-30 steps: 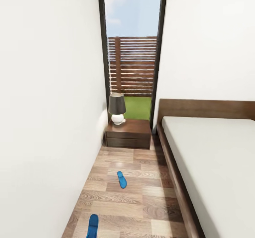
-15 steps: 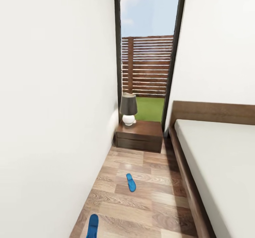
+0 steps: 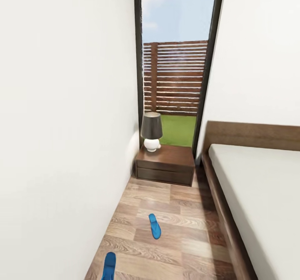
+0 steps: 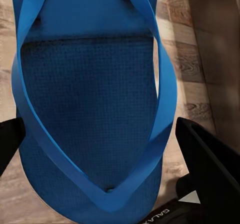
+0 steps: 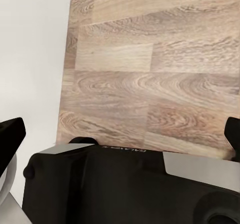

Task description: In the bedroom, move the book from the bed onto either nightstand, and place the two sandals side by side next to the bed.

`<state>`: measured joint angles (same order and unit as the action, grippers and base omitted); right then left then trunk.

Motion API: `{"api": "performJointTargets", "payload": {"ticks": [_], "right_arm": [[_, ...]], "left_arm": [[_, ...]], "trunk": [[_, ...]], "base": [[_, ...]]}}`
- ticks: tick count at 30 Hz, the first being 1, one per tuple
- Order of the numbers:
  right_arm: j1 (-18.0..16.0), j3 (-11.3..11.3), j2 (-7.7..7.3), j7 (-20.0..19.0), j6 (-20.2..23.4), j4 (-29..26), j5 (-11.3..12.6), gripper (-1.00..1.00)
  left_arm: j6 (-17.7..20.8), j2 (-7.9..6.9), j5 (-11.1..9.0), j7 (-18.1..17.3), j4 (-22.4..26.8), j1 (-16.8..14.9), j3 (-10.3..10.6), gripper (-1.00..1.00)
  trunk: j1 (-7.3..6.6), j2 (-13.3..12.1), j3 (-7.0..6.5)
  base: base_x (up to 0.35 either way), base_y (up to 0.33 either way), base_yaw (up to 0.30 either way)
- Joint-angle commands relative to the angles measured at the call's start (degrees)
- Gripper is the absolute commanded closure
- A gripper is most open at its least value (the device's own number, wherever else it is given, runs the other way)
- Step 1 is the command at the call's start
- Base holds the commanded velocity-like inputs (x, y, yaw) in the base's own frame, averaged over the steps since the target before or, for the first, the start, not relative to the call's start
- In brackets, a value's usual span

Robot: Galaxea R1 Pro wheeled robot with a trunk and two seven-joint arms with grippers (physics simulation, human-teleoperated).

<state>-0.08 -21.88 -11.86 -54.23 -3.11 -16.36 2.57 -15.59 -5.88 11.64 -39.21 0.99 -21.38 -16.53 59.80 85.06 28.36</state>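
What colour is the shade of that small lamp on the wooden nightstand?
Dark grey-brown lamp shade over a white base, clearest in the head view.

Daylight pours in through the tall window (image 3: 175, 63), leaving the white walls (image 3: 62, 126) bright and flat; the floor (image 3: 175, 226) shows soft shading beside the bed (image 3: 258, 196); verticals lean outward toward the head view's edges; the sandal (image 4: 90, 109) in the left wrist view looks soft and grainy.
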Motion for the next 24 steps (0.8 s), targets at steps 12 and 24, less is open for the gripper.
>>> {"api": "performJointTargets", "payload": {"ticks": [12, 24], "right_arm": [[0.0, 0.0, -0.01, -0.2, -0.1, 0.0, 0.2, -1.00], [0.0, 0.0, -0.01, -0.2, -0.1, 0.0, 0.2, -1.00]], "left_arm": [[-0.3, -0.01, 0.6, -0.1, 0.0, 0.0, -0.5, 1.00], [-0.3, -0.01, 0.6, -0.1, 0.0, 0.0, -0.5, 1.00]], "trunk": [[0.03, 0.0, 0.05], [0.03, 0.0, 0.05]], "base": [[0.309, 0.000, 0.000], [0.301, 0.000, 0.000]]}}
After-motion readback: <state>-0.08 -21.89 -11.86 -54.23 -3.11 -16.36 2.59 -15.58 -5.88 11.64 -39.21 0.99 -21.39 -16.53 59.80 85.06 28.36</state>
